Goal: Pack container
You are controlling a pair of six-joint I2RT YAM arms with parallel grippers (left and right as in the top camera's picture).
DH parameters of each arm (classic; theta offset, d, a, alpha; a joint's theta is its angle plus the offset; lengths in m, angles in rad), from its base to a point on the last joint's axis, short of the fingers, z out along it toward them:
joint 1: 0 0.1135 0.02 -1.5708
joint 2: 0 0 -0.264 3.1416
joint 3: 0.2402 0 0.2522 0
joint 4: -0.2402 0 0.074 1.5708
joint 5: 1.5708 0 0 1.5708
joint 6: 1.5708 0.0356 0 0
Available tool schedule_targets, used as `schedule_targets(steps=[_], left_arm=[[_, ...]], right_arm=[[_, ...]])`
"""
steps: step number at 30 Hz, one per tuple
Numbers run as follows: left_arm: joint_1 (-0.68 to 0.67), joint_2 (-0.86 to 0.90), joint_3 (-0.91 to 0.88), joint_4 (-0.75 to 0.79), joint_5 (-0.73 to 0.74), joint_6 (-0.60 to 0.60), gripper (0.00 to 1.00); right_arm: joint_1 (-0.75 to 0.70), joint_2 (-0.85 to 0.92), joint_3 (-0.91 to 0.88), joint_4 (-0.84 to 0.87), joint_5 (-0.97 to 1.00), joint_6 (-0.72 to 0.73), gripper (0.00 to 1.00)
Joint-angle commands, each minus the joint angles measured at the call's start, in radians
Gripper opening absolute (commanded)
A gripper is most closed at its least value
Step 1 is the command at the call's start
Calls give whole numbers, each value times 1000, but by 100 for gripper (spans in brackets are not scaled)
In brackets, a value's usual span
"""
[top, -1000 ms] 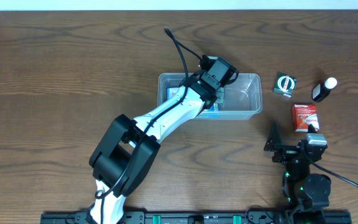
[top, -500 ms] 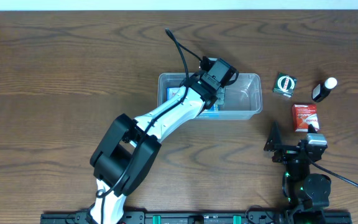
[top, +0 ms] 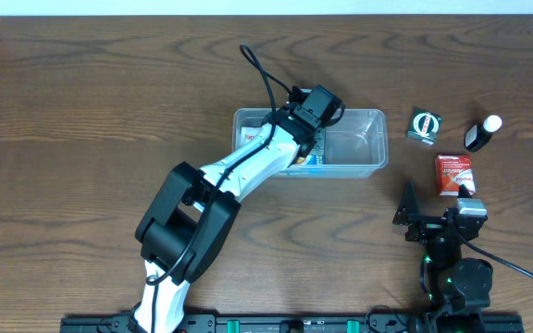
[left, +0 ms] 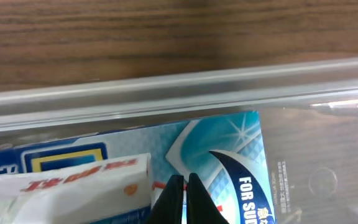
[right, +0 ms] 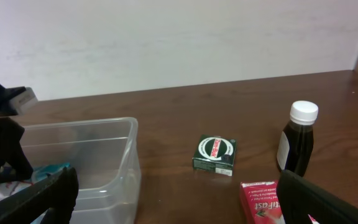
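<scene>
The container (top: 364, 148), a clear tub, lies at mid-table. My left gripper (top: 309, 131) reaches down into its left half. In the left wrist view that gripper (left: 185, 182) is shut with nothing between its fingers. It hovers over a blue box (left: 232, 155) and a white box with red lettering (left: 73, 180) inside the container, near its far wall (left: 179, 93). My right gripper (top: 436, 199) rests open near the front right. Its black fingers (right: 36, 199) frame the right wrist view, and the container's corner (right: 114, 162) shows at left.
To the right of the container stand a green box (top: 425, 125), a dark bottle with a white cap (top: 482, 133) and a red box (top: 452, 174). The right wrist view shows the same green box (right: 215, 154), bottle (right: 298, 140) and red box (right: 263, 202).
My left gripper has shifted a little to the left and down inside the container, and the container has slid slightly left with it. The right arm is still.
</scene>
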Motion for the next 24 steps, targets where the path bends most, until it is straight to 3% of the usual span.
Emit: schedule_targets(steps=[1,10,19,20,23,24], left_arm=[[5,-1,18,-6,-6,-4,6],[3,-57,54,-6,-11,18,6],[90,-262,59,-16,-13,37,7],[113,-285,59,-29,-14,42,10],[197,-348,59,-87,-15,77,46],[227,-364,59,-108,-19,88,64]], right_arm=[[-12,-6,-2,-4,-3,-11,99],[-12,-6,-2,-4,-3,-11,99],[-12,-6,-2,-4,-3,-11,99],[-12,-6,-2,-4,-3,-11,99],[-12,-6,-2,-4,-3,-11,99],[-12,-6,-2,-4,-3,-11,99]])
